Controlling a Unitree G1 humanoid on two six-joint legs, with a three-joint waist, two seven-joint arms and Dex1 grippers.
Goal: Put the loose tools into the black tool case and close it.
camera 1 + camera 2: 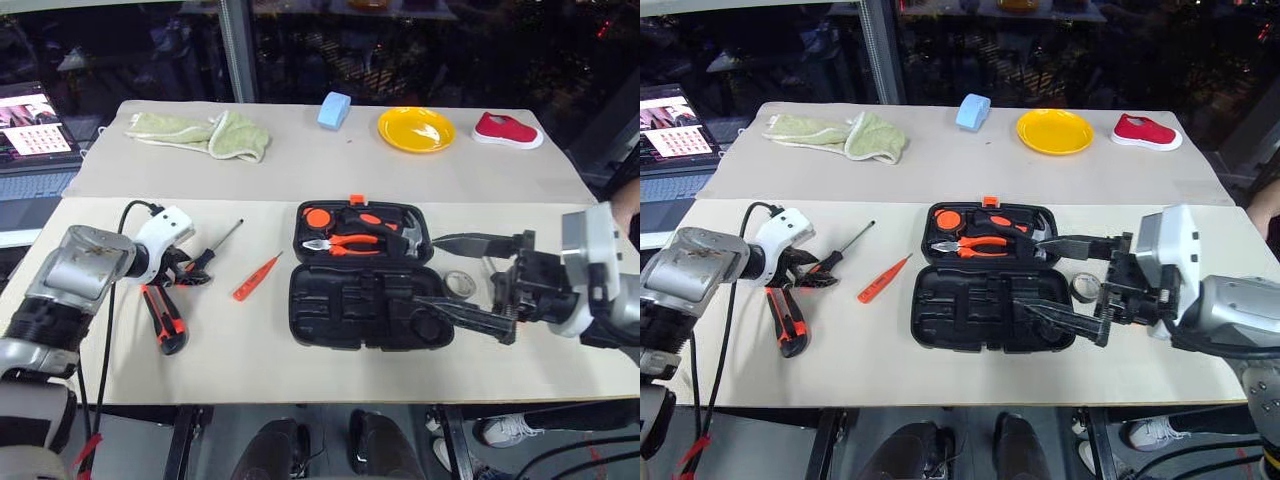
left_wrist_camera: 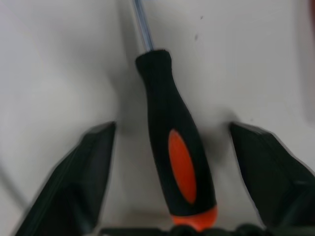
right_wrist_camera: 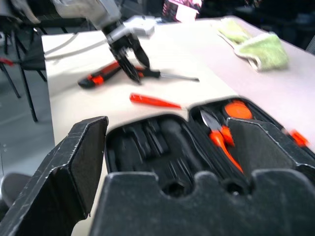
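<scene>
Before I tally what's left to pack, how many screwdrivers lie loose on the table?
3: a black-handled screwdriver between the left tool's fingers, a slim orange one beside the case, and another right of the case, partly hidden behind the right tool. Others may be hidden.

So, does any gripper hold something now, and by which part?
Nothing is held. The left gripper straddles the screwdriver handle, fingers apart; the right gripper is open.

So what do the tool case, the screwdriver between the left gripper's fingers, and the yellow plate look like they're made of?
Black tool case: looks like matte moulded plastic, judging by its shaped tool slots. Screwdriver: bare shiny metal shaft; the black handle with an orange inset looks like plastic or rubber, which one I can't tell. Yellow plate: smooth and evenly coloured, probably plastic, though glazed ceramic is possible.
</scene>
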